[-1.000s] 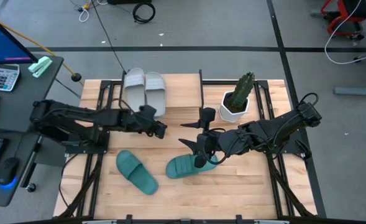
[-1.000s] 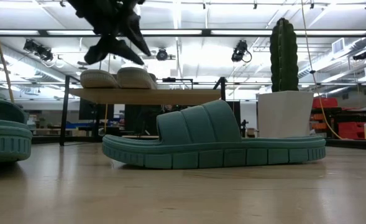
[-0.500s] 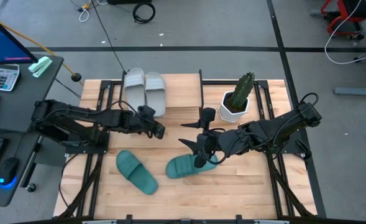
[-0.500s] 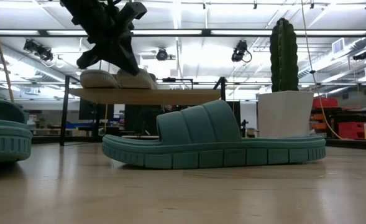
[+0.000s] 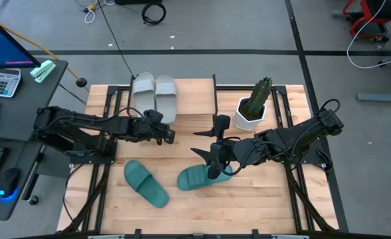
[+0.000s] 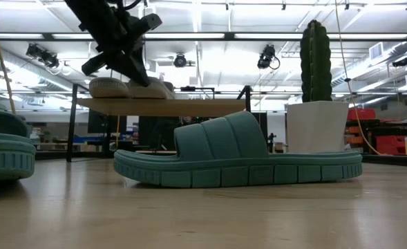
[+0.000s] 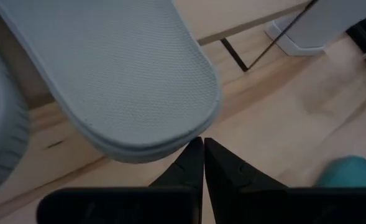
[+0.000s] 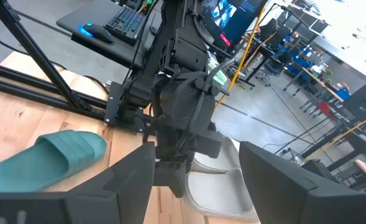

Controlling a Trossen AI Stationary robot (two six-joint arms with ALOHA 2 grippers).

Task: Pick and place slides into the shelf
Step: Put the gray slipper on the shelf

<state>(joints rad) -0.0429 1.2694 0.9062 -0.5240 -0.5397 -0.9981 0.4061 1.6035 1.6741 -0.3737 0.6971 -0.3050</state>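
Observation:
Two pale grey-white slides (image 5: 155,97) lie side by side, soles down, on the shelf (image 5: 192,99), whose board (image 6: 162,106) also shows in the low view. My left gripper (image 5: 169,135), shut, stands at the heel end of the right-hand white slide (image 7: 114,74). One teal slide (image 5: 145,182) rests on the table near the left. The other teal slide (image 6: 238,160) lies flat on its sole at the middle. My right gripper (image 5: 212,158), open, hovers above the far end of that slide (image 5: 200,176) and touches nothing. My left gripper comes at the white slide's heel rim (image 7: 170,147) with shut fingertips (image 7: 195,155), slanting down from the table's left side. The tips stand right against the rim, but I cannot tell whether they touch it. The slide lies flat on the shelf board.
A cactus in a white pot (image 5: 253,107) stands on the table right of the shelf, close to my right arm. The shelf's black frame legs (image 6: 72,121) rise from the tabletop. Bare wood lies along the near edge (image 5: 248,206). A desk with a keyboard stands off the left side.
My left gripper has moved a little toward the far left, closing on the white slides' heel ends, and has come down nearer the shelf top, tipping as it went. My right gripper and the teal slides have kept still.

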